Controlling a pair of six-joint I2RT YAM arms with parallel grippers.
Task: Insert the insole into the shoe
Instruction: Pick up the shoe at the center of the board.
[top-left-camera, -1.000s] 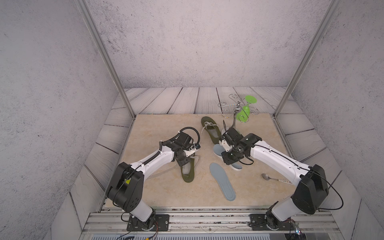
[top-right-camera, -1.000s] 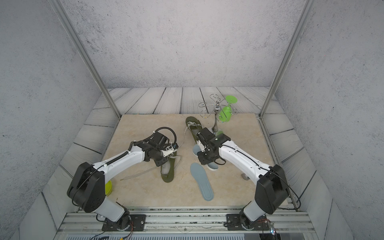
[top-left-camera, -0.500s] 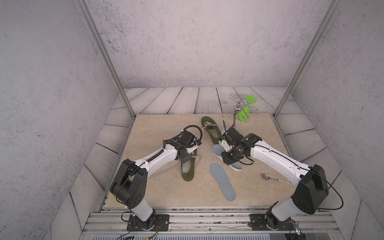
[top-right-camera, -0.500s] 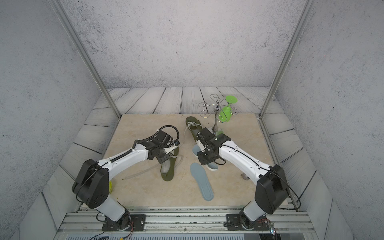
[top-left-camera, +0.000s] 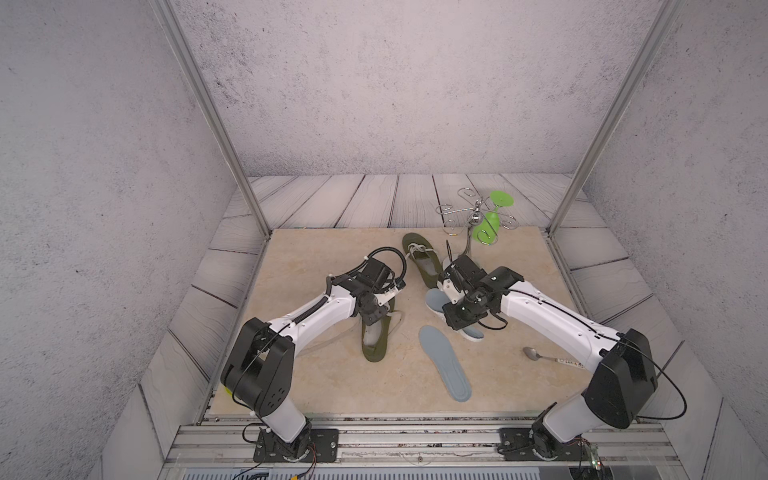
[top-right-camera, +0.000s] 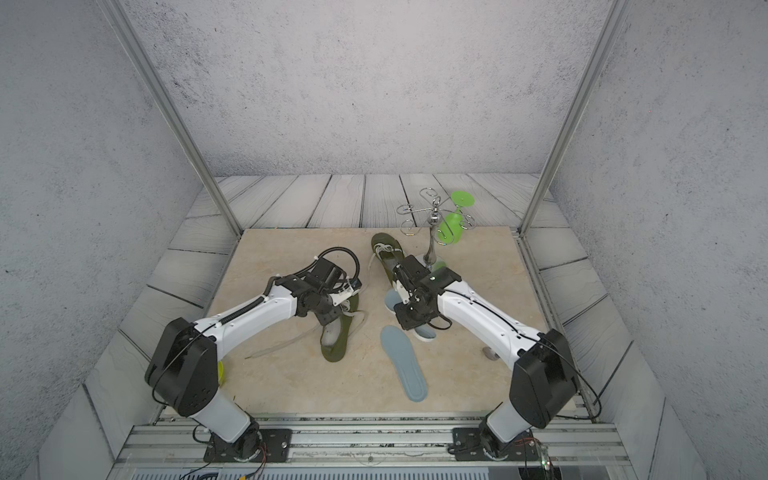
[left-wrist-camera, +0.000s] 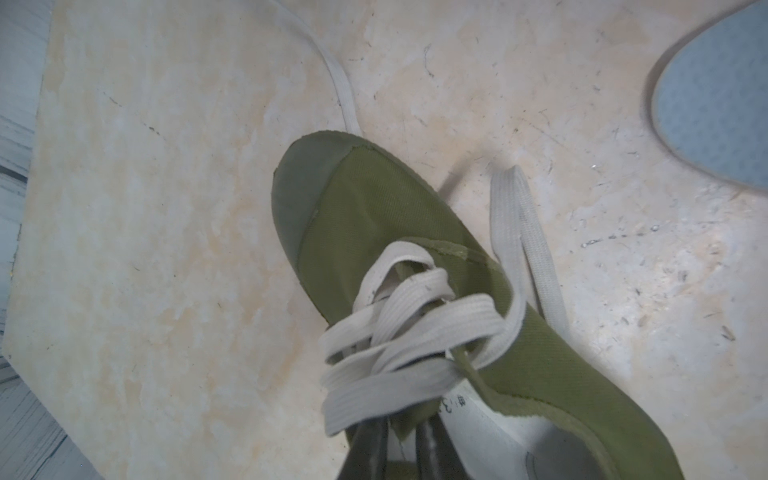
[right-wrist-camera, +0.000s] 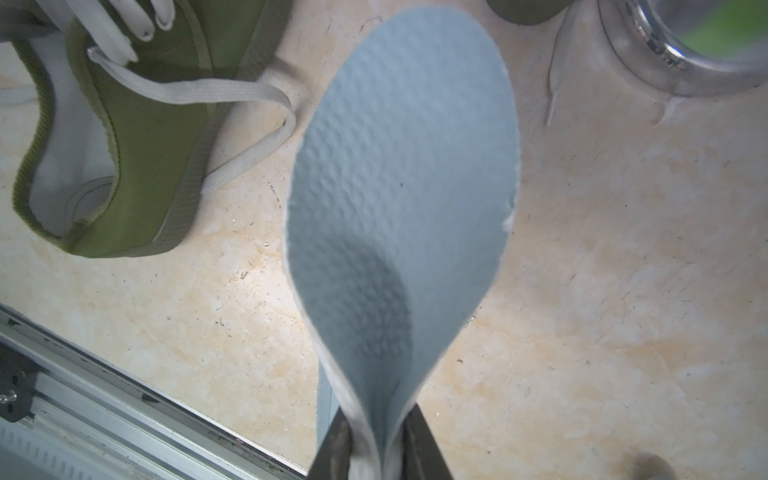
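L wrist view: small dark print (left-wrist-camera: 455, 402) is sitting on the white lining inside the green canvas shoe (left-wrist-camera: 395, 216), approx. a "3" plus another char, w/ laces (left-wrist-camera: 436, 316) partly covering it. Spoon (top-left-camera: 552, 358) handle is carrying marks, too small to read.

The left arm (top-left-camera: 316, 316) and right arm (top-left-camera: 548, 320) have glossy white links, boxy black joint housings and black base plates (top-left-camera: 320, 437) with screws. A ribbed black cable (top-left-camera: 386, 249) loops at the left wrist; the left gripper (left-wrist-camera: 397, 451) and right gripper (right-wrist-camera: 376, 449) have dark tapered fingers
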